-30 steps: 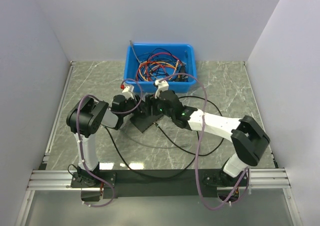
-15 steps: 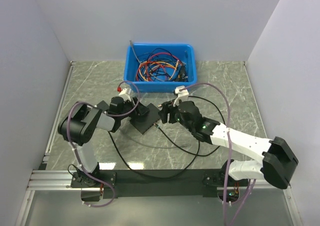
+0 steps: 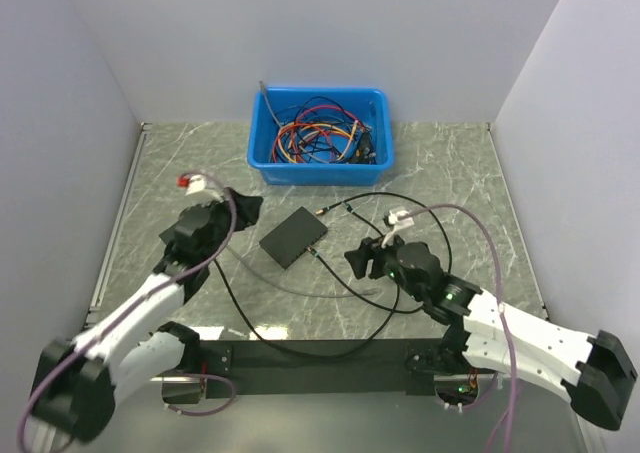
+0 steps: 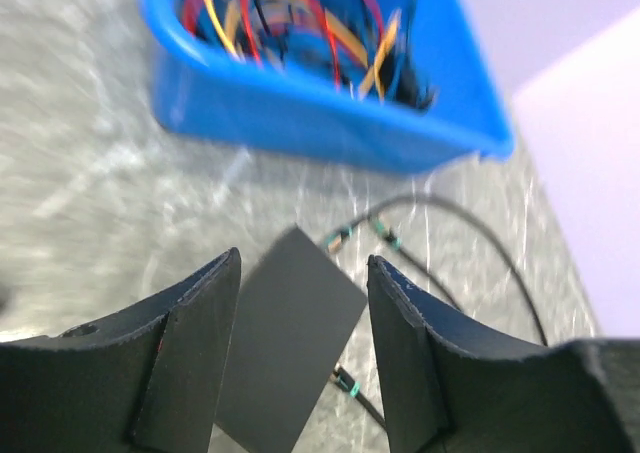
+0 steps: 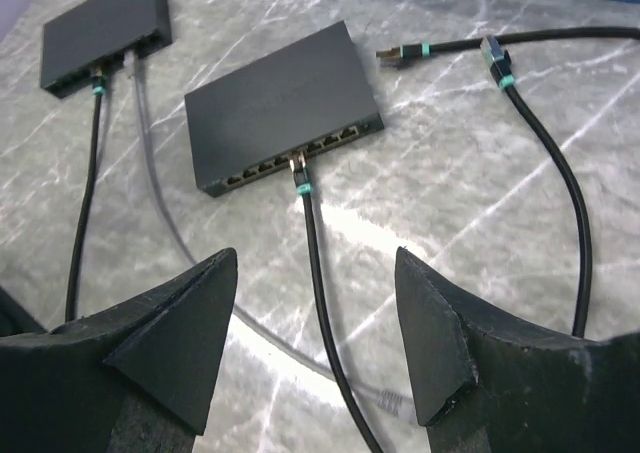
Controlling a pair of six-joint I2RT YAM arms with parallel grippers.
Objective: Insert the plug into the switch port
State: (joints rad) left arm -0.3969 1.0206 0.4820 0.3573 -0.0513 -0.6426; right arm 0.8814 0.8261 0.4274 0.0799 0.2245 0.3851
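**Right end effector** (image 5: 315, 258): the fingers are standing wide apart and pinching nothing. From the bottom of the right wrist view you are looking between them straight at the port row.

**Left end effector** (image 4: 303, 268): the fingers are also spread and empty, framing the box from its other side.

**Switch** (image 5: 280, 118): a flat black box is lying on the worktop (image 5: 450, 173), at the centre of the overhead view. Its long axis is running lower left to upper right there. The port edge is facing the right arm, so you are better placed working with that arm.

**Plug** (image 5: 298, 163): teal-banded, on a black cable, it is sitting in a port near mid-row. It looks seated, though you cannot judge how deep.

**Loose plugs** (image 5: 400, 51): two more teal-banded ends are lying close together beyond the switch, at the upper right of the right wrist view.

**Second black box** (image 5: 105, 33): it is lying at the upper left of that view, with its own cable attached.

**Blue bin** (image 3: 300, 173): it is sitting farthest back and holding tangled wires.
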